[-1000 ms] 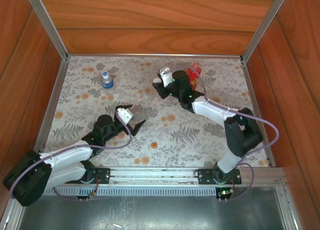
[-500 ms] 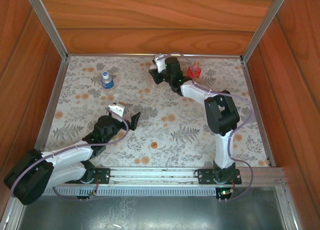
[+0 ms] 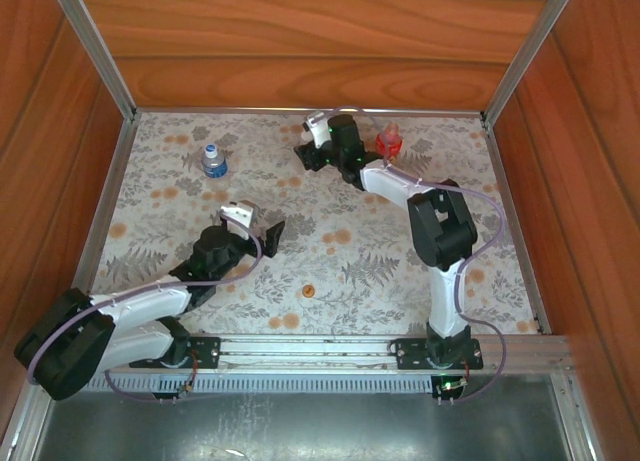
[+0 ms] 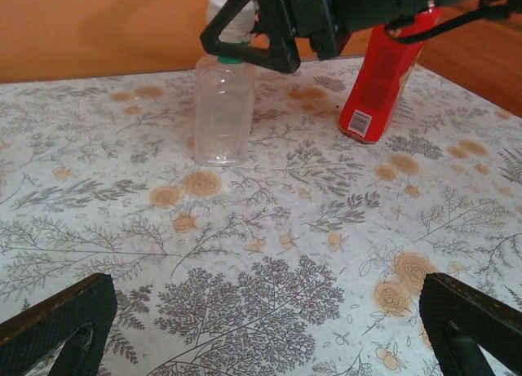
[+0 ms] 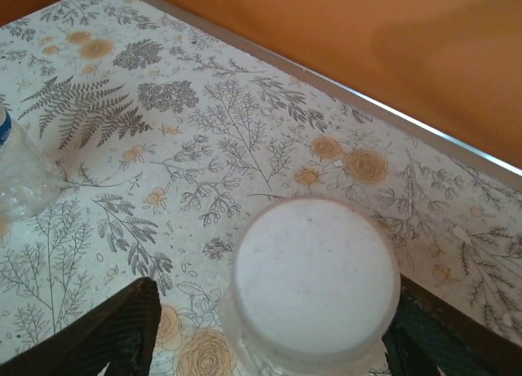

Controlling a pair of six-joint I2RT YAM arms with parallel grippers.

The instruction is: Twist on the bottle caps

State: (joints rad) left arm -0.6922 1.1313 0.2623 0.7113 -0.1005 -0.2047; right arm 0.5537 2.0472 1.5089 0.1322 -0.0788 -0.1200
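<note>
Right wrist view: I am holding the right gripper (image 5: 269, 331) open astride the round white plastic cap (image 5: 314, 274) sitting on the slim clear plastic bottle (image 4: 222, 107); the left gripper (image 4: 269, 327) is gaping wide.

- A robot test cell, more lab than home: wood-panel walls (image 3: 330, 81) box in the surface (image 3: 300, 256) on three sides.
- Aluminium posts (image 3: 95, 51) rise from its far corners.
- A left arm (image 3: 140, 306) and a right arm (image 3: 440, 241) are bolted to a metal rail (image 3: 310, 351) along the near edge.
- A floral cover (image 4: 269, 229) lies over the surface.
</note>
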